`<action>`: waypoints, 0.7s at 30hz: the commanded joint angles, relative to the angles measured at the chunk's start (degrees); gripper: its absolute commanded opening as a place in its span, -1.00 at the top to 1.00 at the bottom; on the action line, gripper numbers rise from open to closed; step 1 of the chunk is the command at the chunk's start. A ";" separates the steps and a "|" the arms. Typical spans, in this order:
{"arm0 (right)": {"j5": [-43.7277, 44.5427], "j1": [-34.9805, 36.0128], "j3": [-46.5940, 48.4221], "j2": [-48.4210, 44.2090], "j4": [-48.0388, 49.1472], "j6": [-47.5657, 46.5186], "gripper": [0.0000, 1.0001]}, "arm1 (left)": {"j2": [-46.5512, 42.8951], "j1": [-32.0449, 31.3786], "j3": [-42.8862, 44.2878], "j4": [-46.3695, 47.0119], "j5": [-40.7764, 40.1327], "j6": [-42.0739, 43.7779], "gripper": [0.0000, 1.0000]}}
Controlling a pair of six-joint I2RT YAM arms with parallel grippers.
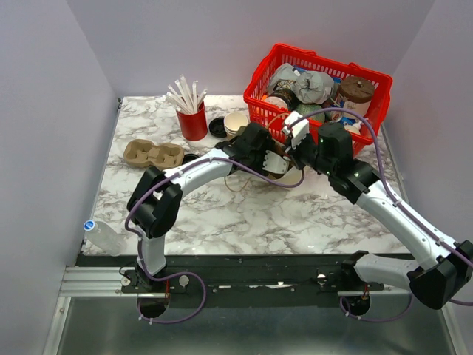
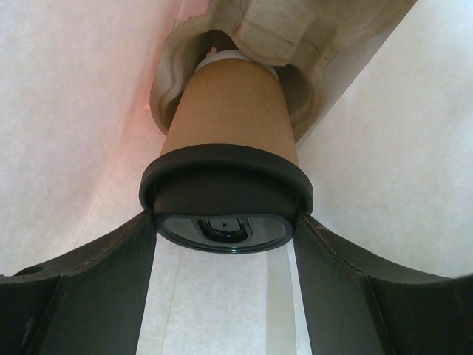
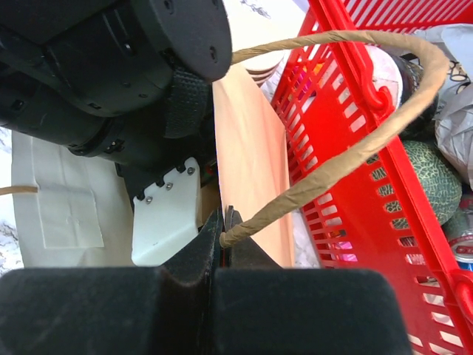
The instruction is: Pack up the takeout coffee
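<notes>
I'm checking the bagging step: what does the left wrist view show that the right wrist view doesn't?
Only the left wrist view: the brown takeout cup with its black lid, gripped at the lid by the left gripper, its far end at a pale moulded pulp holder.
Only the right wrist view: the right gripper shut on the bag's twisted paper handle, and the red basket beside it.
Both: the white paper bag, from inside on the left, from outside on the right.

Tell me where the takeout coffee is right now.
In the left wrist view, the takeout coffee sits inside the white paper bag, gripped at its black lid by the left gripper, its narrow end in a pulp carrier.
</notes>
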 commanded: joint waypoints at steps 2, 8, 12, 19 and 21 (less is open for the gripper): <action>0.68 -2.39 3.00 1.20 -3.68 1.05 0.99 | -2.20 0.62 -1.87 -0.79 3.43 -5.10 -0.61; 0.95 -4.95 3.53 1.64 -4.56 -0.27 0.99 | -7.21 0.79 -3.98 0.44 4.57 -9.51 -0.97; 0.77 -6.53 3.53 1.99 -4.74 0.26 0.99 | -8.88 0.79 -3.54 -0.34 6.68 -12.23 -0.97; -0.28 -8.47 3.62 2.60 -5.26 0.00 0.99 | -9.24 0.71 -2.93 -3.59 8.35 -11.45 -0.97; -0.72 -8.47 3.79 2.60 -5.61 -0.09 0.99 | -9.33 0.71 -2.67 -5.00 9.05 -11.45 -0.97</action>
